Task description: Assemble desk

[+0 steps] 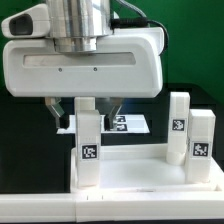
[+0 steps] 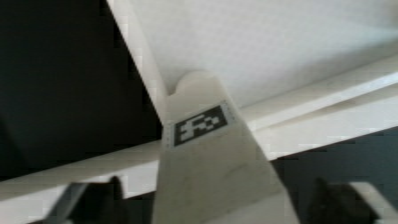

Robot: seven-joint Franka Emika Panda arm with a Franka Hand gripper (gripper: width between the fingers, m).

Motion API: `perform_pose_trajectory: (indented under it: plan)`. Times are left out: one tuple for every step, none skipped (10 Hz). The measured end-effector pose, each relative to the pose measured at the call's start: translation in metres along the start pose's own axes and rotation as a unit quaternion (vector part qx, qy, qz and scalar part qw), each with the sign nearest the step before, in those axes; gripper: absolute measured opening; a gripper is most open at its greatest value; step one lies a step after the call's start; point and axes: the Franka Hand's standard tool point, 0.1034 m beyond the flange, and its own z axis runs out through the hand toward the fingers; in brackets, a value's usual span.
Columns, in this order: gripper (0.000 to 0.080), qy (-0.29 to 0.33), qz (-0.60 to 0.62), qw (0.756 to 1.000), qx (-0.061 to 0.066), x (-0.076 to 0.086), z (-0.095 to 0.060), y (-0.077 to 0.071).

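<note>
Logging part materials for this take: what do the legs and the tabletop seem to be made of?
Legs: apparently white plastic with a smooth matte finish and crisp square edges, each bearing a black-and-white printed tag, probably a sticker. Tabletop: seemingly the same white plastic, with a smooth, evenly lit surface and no visible grain; painted wood cannot be ruled out.

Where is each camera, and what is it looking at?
Exterior view: sits off the arm, low, facing the gripper head-on above the tabletop; four legs stand there.
Wrist view: rides the wrist, looking down between its fingers at one tagged leg.
Both show that leg between the fingers.
</note>
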Motion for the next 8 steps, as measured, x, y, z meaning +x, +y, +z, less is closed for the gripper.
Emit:
perform_pose_trajectory:
  plan:
    - [0.0352,0.0,0.043,0.999,0.0,-0.0002,0.0004,-0.0001]
    - [0.0352,0.0,0.082,0.997,0.0,-0.0002,0.0006,0.0]
    - [0.0284,0.001,0.126,0.992,0.0,0.0003,0.0004,0.0001]
    - [0.0284,0.008,0.219,0.976,-0.002,0.0004,0.0011,-0.0002]
    - [0.0284,0.011,0.306,0.952,-0.003,-0.0002,0.0014,-0.0004]
    - [0.0284,0.012,0.426,0.905,0.005,-0.0006,0.0024,-0.0006]
    - [0.0284,0.003,0.526,0.85,0.02,0.0005,0.0018,0.0024]
    - [0.0284,-0.009,0.589,0.807,0.031,0.0014,0.0017,0.0051]
